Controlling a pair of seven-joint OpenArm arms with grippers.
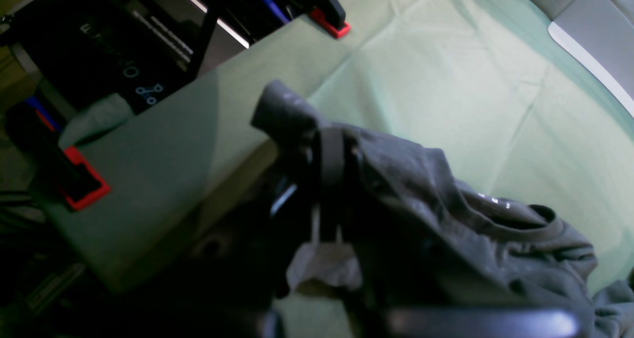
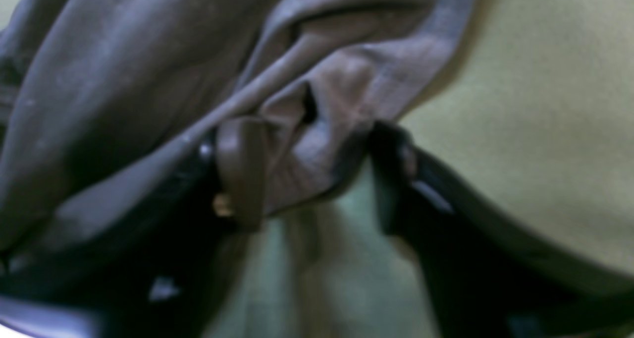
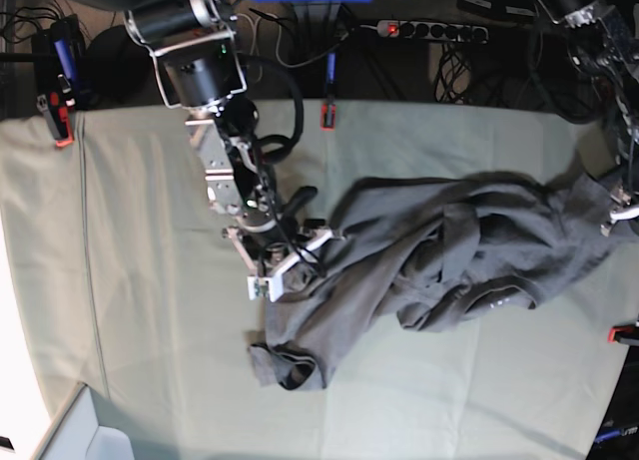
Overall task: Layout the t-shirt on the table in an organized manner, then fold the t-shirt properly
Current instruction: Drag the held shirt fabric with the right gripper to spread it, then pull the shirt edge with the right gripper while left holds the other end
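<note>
**Shirt bunched mid-table, both arms at its ends**

The t-shirt point(image 3: 449, 255) lies crumpled on the table point(image 3: 150, 310), stretched loosely from about the middle towards the edge on the base view's right. Not flat: folds piled through the centre, one end trailing down to a rolled clump nearer the front edge. Collar faces up in the heap, small white neck print visible in the left wrist view, close by the collar.

Left gripper point(image 1: 329, 179) is clamped tight on a fold of the shirt, fabric pinched between the fingers and lifted into a peak above the cloth-covered table. In base view this arm sits at the table edge on the right, at the shirt's end there.

Right gripper point(image 2: 307, 174) sits at the shirt's other end, towards mid-table. Jaws stand apart w/ a bunched hem or sleeve edge between them; one finger point(image 2: 240, 169) touches the fabric, the other is close beside it. View blurred, so can't tell if it has a real grip yet.

Red clamps point(image 1: 329, 23) hold the cloth at the table's far edge; a power strip point(image 3: 429, 29) lies behind it.
</note>
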